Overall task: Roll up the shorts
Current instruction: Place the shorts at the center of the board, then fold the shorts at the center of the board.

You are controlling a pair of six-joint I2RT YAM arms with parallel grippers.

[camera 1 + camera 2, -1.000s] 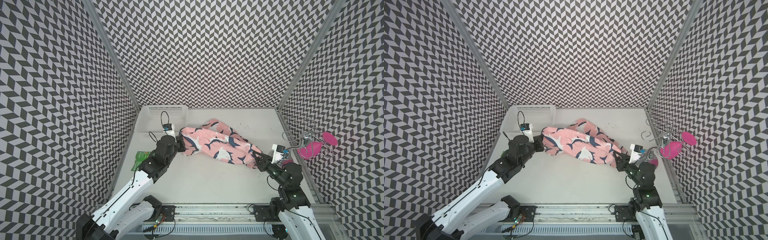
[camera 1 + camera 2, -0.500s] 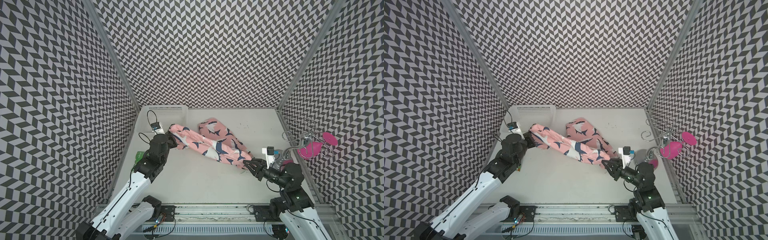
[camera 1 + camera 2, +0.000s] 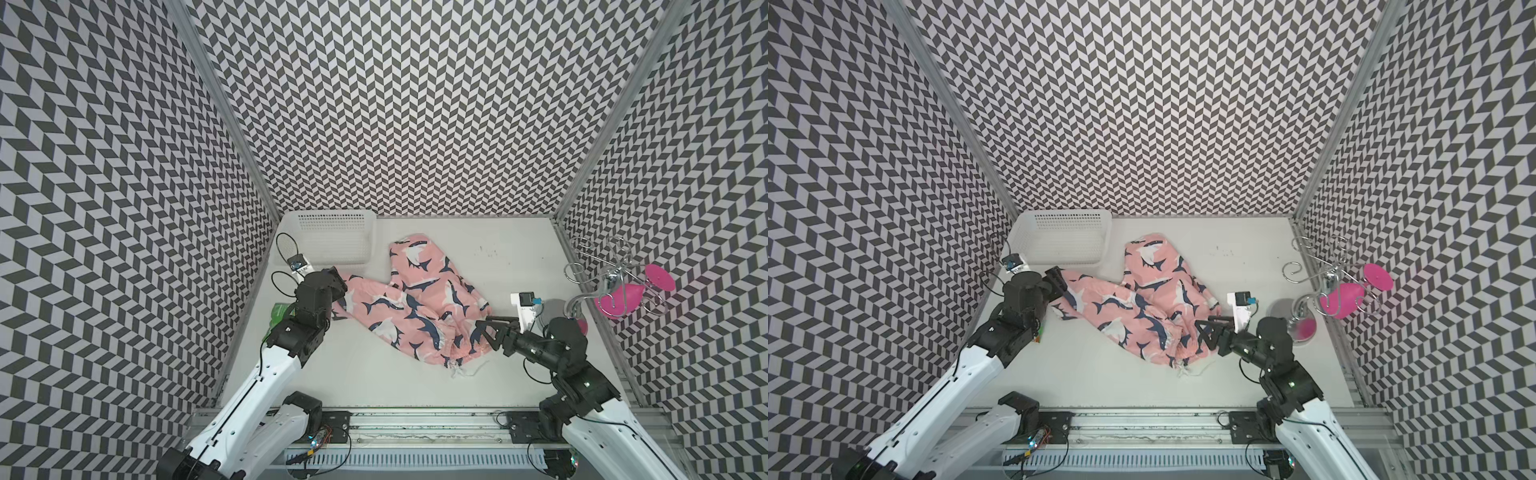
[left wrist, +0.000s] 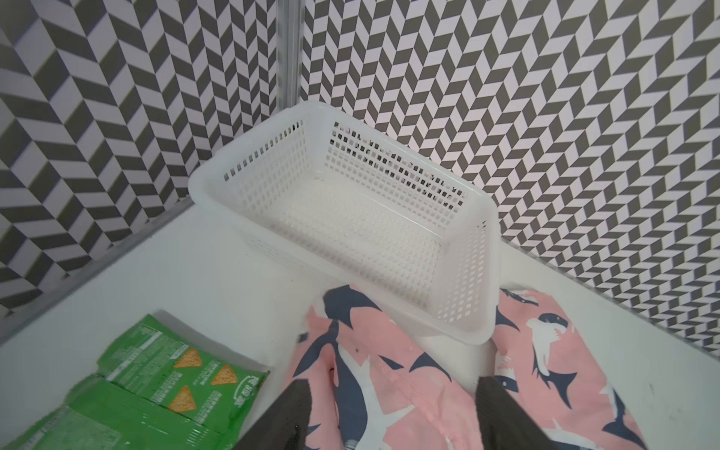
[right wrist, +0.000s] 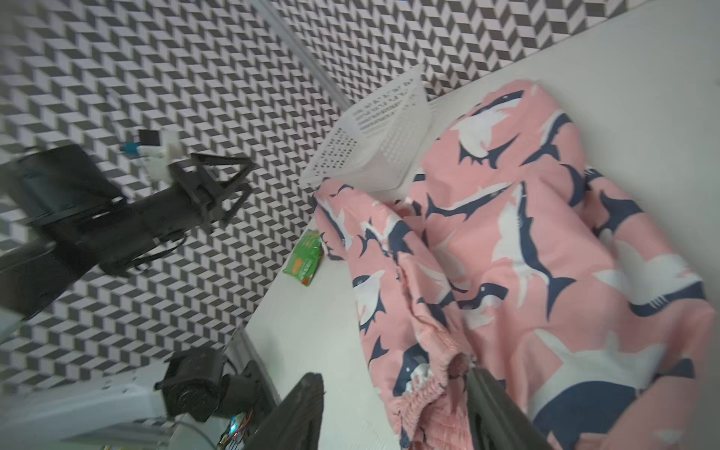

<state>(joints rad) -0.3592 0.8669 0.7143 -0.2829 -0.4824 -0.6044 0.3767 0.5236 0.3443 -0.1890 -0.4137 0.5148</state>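
— Between the two grippers, what lies on the table [image 3: 365,386]?

— Shorts [image 3: 415,303], spread loose and flat, not rolled. The gathered waistband bunches right at the right gripper [image 3: 478,334]. Both legs run away from it. One leg end reaches the left gripper [image 3: 336,284]. The other leg lies farther off, just beside the basket [image 3: 332,220].

— Left gripper state?

— Jaws wide apart, nothing held. In the left wrist view both fingers [image 4: 288,413] straddle the leg end of the shorts [image 4: 370,370], and the cloth lies slack between them. I cannot tell whether the fingers touch the cloth. The right wrist view shows the same gripper [image 5: 249,175] parted and empty.

— Right gripper state?

— Also parted, no pinch. In the right wrist view the waistband sits between the two fingers, with one finger [image 5: 495,409] against the elastic. The rest of the shorts [image 5: 526,233] stretches out ahead of it.

— Anything else near the left gripper?

— The basket [image 4: 202,187] sits just ahead, its near corner touching the leg end. A green packet [image 4: 156,374] lies to the wall side, near the shorts but apart from them.

— And near the right gripper?

— A wire stand [image 3: 598,270] with pink pieces stands behind it, by the wall, well apart from the shorts.
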